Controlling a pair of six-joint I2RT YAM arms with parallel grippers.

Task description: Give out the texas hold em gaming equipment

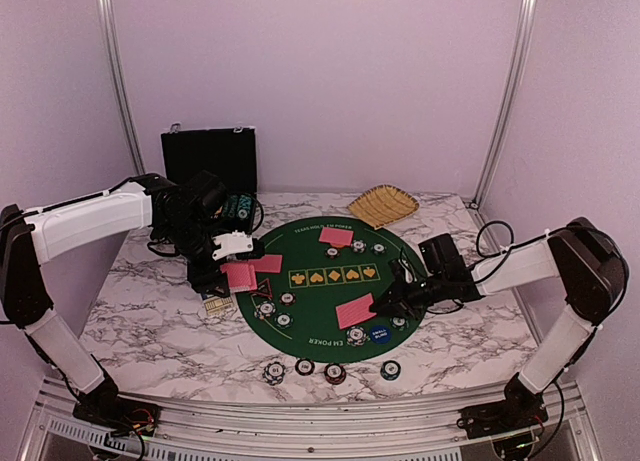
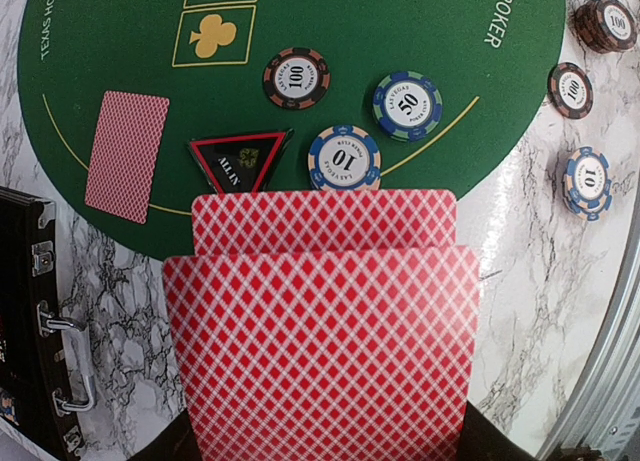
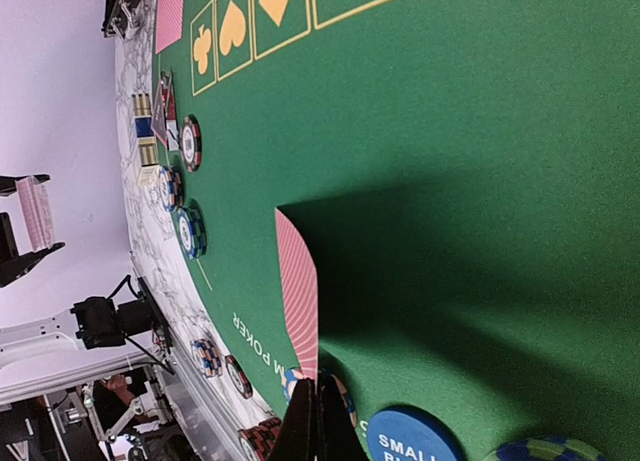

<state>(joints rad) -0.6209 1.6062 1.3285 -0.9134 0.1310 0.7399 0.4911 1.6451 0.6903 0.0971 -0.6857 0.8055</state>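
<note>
Lay card point(image 3: 298, 291) pinched in right gripper's point(image 3: 318, 421) jaws flat on poker mat's point(image 3: 450, 131) near side, clear of small-blind button point(image 3: 410, 443); hold deck point(image 2: 320, 351) clamped in left gripper's point(image 1: 225, 271) jaws steady.

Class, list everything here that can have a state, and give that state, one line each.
Left gripper, jaws shut on a stack of cards, held above the mat.
Right gripper, jaws shut on one card by its edge, tilted up from the mat.
Case, open, lid upright.
Basket, looks empty.
Loose card beside the triangle marker, flat, face down.
</note>
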